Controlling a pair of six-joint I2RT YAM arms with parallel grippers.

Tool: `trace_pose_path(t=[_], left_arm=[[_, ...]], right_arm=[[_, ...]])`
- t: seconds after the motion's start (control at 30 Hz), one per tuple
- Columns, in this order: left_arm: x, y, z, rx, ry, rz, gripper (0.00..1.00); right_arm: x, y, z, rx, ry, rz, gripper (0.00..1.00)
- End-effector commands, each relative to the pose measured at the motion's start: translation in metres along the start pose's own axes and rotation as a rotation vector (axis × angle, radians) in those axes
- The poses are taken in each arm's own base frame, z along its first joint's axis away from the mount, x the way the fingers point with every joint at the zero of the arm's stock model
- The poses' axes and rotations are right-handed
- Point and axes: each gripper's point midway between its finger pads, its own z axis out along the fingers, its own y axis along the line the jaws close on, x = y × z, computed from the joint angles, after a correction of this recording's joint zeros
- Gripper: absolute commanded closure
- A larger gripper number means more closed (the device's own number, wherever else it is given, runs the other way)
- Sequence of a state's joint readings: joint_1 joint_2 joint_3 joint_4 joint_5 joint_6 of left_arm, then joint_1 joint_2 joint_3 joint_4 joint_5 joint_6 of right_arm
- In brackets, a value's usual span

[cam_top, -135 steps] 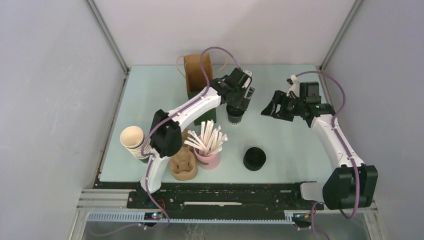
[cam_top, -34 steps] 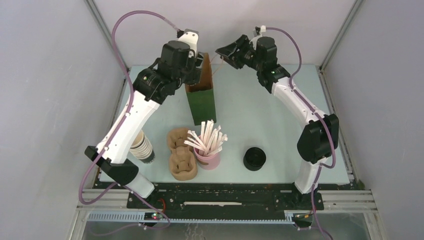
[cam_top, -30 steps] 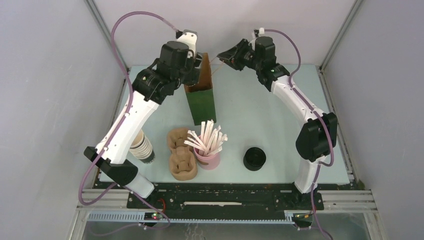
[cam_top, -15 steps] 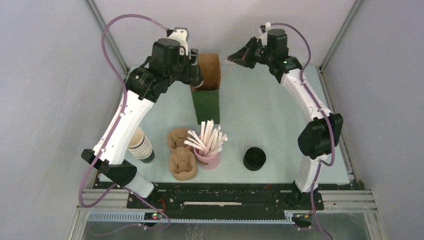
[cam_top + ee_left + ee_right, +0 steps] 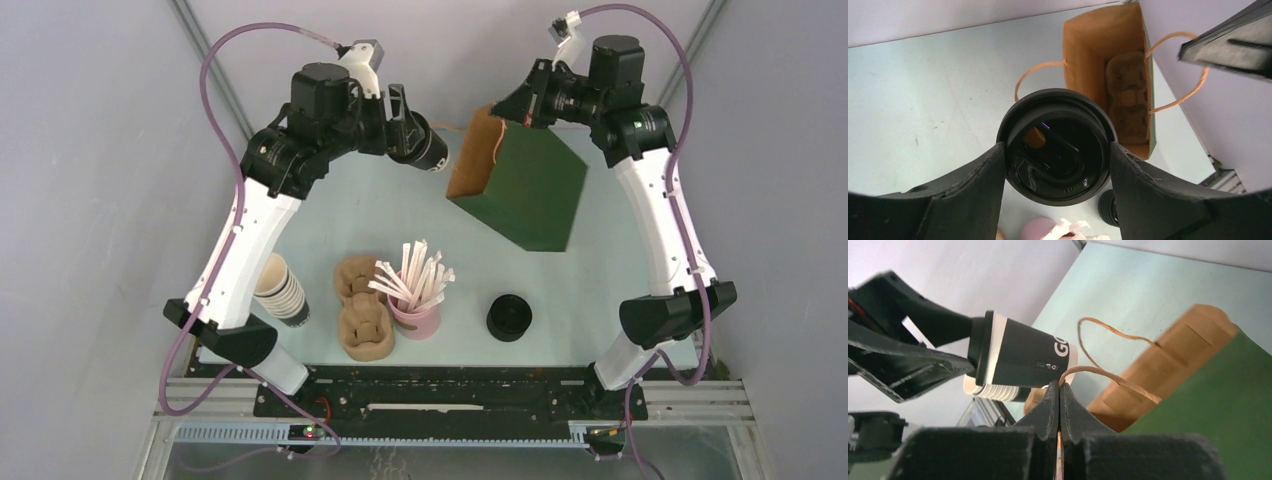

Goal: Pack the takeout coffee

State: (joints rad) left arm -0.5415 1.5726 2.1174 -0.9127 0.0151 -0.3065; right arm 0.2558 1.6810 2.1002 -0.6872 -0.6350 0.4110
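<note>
One takeout coffee (image 5: 430, 153) clamped between spread left gripper (image 5: 1058, 180) jaws, upper middle of top view, "GO" read on cup, right gripper (image 5: 1058, 392) pinched on bag handle (image 5: 1113, 379)

You're looking at a lab test cell: plain grey panels (image 5: 100, 200) left, right and far, aluminium framing (image 5: 210, 65), a pale table (image 5: 330, 210), robot arms (image 5: 240, 250) bolted to the near rail (image 5: 450, 382).

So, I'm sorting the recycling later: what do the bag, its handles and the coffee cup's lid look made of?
Bag: paper, matte green outside, raw brown inside, with creased folds. Handles: probably twisted paper cord. Lid: glossy black plastic that shows reflections.
</note>
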Motion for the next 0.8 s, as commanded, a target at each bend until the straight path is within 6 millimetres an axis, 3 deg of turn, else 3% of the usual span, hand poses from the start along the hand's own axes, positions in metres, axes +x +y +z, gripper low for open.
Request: trace_pose_path(t=[0.0,0.1,0.2,0.33,0.43,0.5,0.6,0.77], left_arm=[[-0.019,-0.025,-0.015,0.13,-0.062,-0.025,0.7],[-0.013,-0.026,-0.013,0.14,-0.056,-0.042,0.7],[-0.006,-0.024,-0.012,0.143,-0.061,-0.056,0.7],[0.003,-0.024,-0.009,0.152,-0.046,-0.065,0.71],[0.006,-0.025,-0.006,0.162,-0.035,-0.062,0.7],[0.008,-0.026,-0.005,0.17,-0.029,-0.061,0.7],[0.01,-0.028,-0.004,0.179,-0.025,-0.066,0.7],[0.011,-0.036,-0.005,0.229,-0.032,-0.094,0.71]], right_arm=[[0.047,-0.01,0.01,-0.082,0.171,-0.055,1.0],[0.08,-0.018,0.013,-0.098,0.312,-0.056,1.0],[0.1,-0.014,0.009,-0.197,0.384,-0.028,1.0],[0.112,-0.001,-0.004,-0.304,0.397,0.028,1.0],[0.119,0.004,-0.017,-0.282,0.391,0.016,1.0],[0.117,0.0,-0.033,-0.25,0.362,0.046,1.0],[0.095,-0.014,-0.065,-0.188,0.212,0.091,1.0],[0.07,-0.033,-0.087,-0.202,0.07,0.199,1.0]])
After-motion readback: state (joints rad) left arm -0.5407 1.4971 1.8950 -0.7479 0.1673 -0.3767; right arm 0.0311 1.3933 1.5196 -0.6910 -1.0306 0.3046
